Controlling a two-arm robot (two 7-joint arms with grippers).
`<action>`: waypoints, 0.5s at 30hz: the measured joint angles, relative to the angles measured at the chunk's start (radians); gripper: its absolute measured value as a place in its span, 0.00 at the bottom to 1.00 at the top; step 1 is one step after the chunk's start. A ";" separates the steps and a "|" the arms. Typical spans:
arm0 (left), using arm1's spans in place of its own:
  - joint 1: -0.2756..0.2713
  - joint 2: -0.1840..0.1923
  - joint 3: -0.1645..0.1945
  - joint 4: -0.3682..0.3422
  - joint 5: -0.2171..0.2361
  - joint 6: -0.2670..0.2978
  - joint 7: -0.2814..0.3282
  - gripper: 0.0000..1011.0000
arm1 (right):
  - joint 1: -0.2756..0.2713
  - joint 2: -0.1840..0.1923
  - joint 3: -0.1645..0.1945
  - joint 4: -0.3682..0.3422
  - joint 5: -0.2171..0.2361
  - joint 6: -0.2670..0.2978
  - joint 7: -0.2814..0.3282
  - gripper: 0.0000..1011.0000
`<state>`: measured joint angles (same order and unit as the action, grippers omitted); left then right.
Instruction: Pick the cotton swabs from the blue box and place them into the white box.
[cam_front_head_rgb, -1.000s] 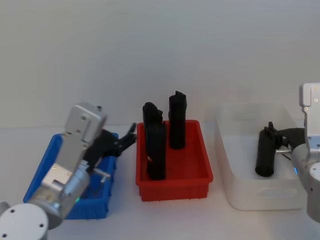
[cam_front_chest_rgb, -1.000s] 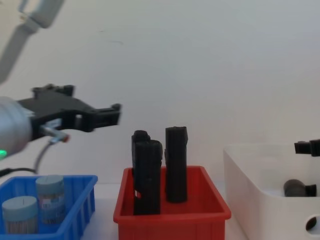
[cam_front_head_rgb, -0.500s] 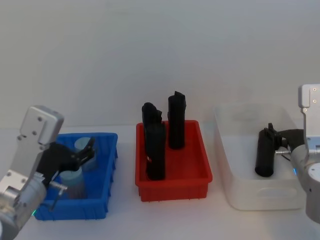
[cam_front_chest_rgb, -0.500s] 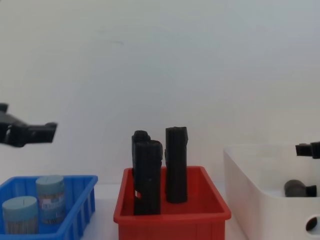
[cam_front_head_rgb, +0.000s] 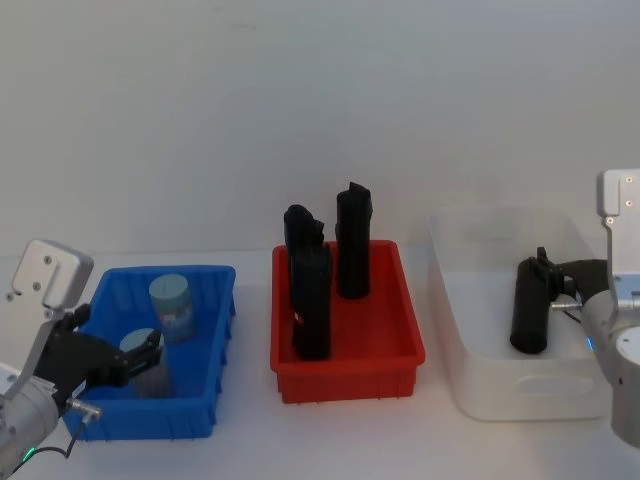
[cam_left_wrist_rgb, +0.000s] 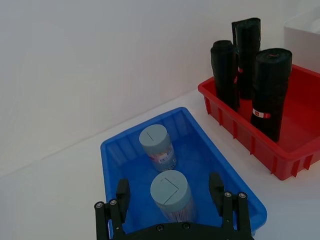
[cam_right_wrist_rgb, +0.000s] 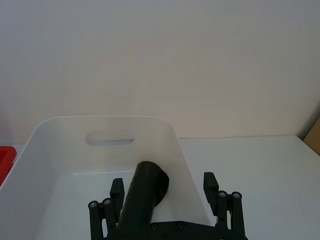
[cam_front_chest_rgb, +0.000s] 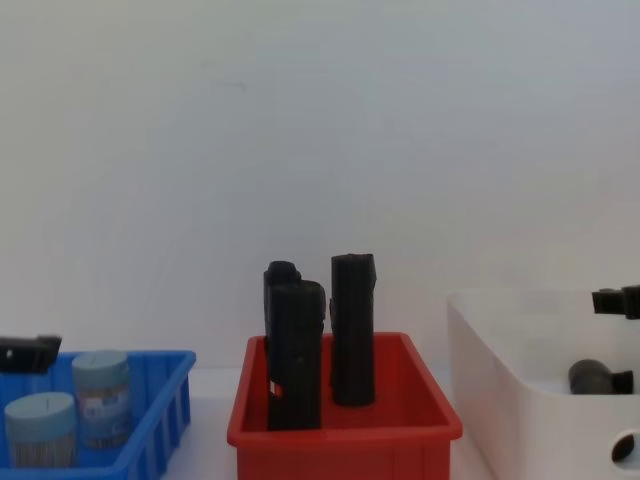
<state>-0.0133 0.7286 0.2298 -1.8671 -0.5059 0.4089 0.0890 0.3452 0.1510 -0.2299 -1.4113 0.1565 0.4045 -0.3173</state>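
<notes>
A white table (cam_front_head_rgb: 250, 435) carries three bins in a row: the blue box (cam_front_head_rgb: 150, 421) leftmost, a red bin (cam_front_head_rgb: 350, 381) between, the white box (cam_front_head_rgb: 520, 396) rightmost

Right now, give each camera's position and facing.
Head: high, facing down on blue box, red bin, white box; left claw, right claw at edges.
Chest: low, across bins' sides; claws at edges.
Left wrist: behind open left claw, over cotton swabs.
Right wrist: behind open right claw, into white box.
Head, chest share all bins.

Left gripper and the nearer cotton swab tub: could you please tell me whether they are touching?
Apart. In the left wrist view the left gripper is open, its fingers flanking the nearer cotton swab tub, blue box floor showing on each side.
</notes>
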 joint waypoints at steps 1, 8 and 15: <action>0.000 0.000 0.000 0.000 0.000 0.000 0.000 0.99 | 0.000 0.000 0.000 0.000 0.000 0.000 0.000 0.99; -0.023 -0.014 -0.001 0.066 -0.008 0.004 -0.060 0.99 | 0.000 0.000 0.000 0.000 0.000 0.000 -0.001 0.99; -0.045 -0.032 0.005 0.111 0.009 0.001 -0.098 0.99 | 0.000 0.000 0.000 0.000 0.000 0.000 -0.001 0.99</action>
<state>-0.0581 0.6967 0.2345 -1.7557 -0.4969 0.4095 -0.0094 0.3452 0.1510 -0.2299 -1.4113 0.1565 0.4043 -0.3184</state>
